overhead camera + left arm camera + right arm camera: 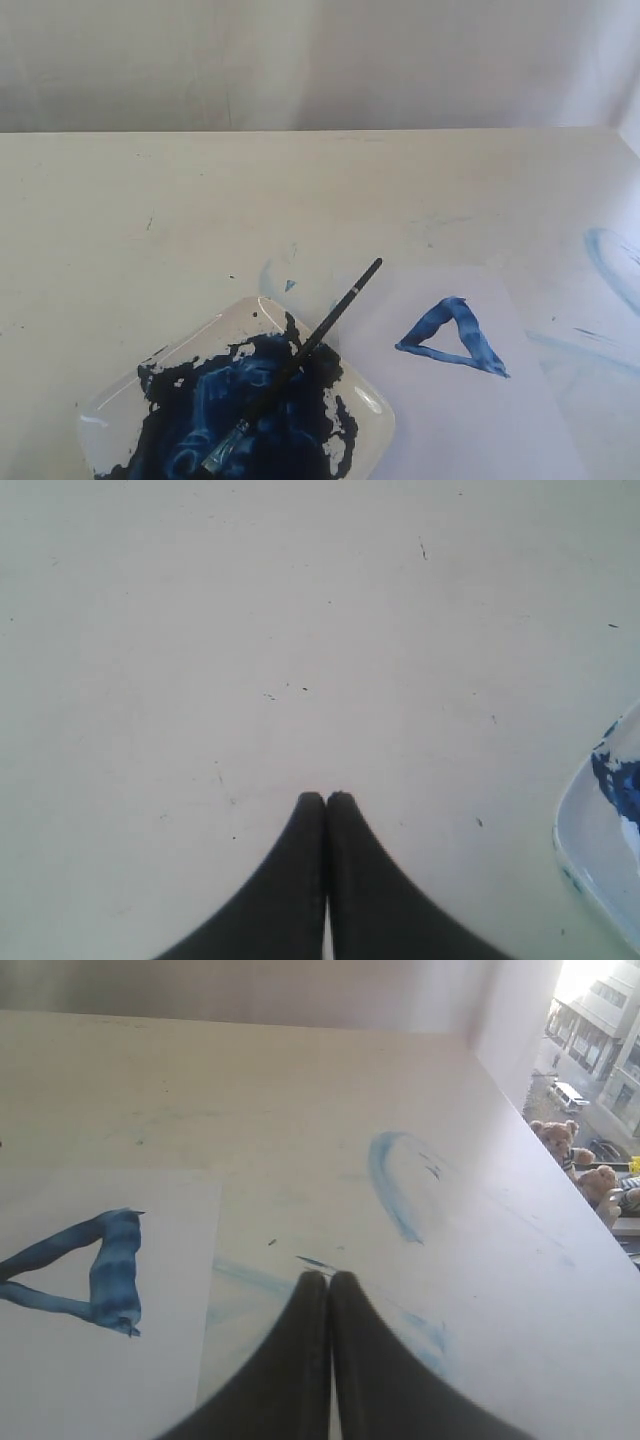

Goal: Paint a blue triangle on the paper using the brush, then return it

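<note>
The brush [300,358] lies slanted across the white paint dish [369,402], bristles down in the dark blue paint, handle tip resting over the dish's far rim. Right of the dish lies the white paper [470,400] [60,1380] carrying the blue triangle [452,335] [95,1270]. Neither arm shows in the exterior view. My left gripper [326,798] is shut and empty over bare tabletop, with the dish's edge [590,855] off to one side. My right gripper [329,1277] is shut and empty just beside the paper, over pale blue smears.
Pale blue arcs and smears [390,1195] [610,260] mark the cream tabletop [200,220] to the right of the paper. The table's right edge [560,1190] drops off beside a window. A pale wall stands behind the table.
</note>
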You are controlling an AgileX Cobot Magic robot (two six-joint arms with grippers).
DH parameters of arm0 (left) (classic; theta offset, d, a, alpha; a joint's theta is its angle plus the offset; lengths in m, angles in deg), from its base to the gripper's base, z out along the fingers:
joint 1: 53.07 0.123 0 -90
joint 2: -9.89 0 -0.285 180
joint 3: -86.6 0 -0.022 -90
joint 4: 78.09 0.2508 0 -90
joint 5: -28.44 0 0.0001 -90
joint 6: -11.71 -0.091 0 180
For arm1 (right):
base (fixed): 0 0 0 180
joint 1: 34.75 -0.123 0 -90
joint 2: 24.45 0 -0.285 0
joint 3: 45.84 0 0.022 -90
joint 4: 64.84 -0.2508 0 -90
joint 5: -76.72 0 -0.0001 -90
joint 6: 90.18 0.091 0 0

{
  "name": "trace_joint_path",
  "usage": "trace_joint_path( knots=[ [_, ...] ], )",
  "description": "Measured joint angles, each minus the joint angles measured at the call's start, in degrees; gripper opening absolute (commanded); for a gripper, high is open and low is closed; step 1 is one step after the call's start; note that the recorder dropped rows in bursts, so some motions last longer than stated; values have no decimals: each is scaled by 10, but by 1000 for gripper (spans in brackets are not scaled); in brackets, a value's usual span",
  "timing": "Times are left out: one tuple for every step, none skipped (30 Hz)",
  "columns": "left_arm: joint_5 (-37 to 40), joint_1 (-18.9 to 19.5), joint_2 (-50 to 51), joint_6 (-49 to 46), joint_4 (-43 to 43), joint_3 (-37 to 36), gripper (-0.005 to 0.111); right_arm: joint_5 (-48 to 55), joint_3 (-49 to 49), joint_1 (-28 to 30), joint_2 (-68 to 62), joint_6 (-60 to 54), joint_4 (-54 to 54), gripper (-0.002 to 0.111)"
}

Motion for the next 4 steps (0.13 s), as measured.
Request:
trace_joint_path(
  knots=[
    [0,0,0,0,0,0,0,0,0,0,0,0,0,0],
    [0,0,0,0,0,0,0,0,0,0,0,0,0,0],
    [0,0,0,0,0,0,0,0,0,0,0,-1,0,0],
    [0,0,0,0,0,0,0,0,0,0,0,-1,0,0]
  ],
)
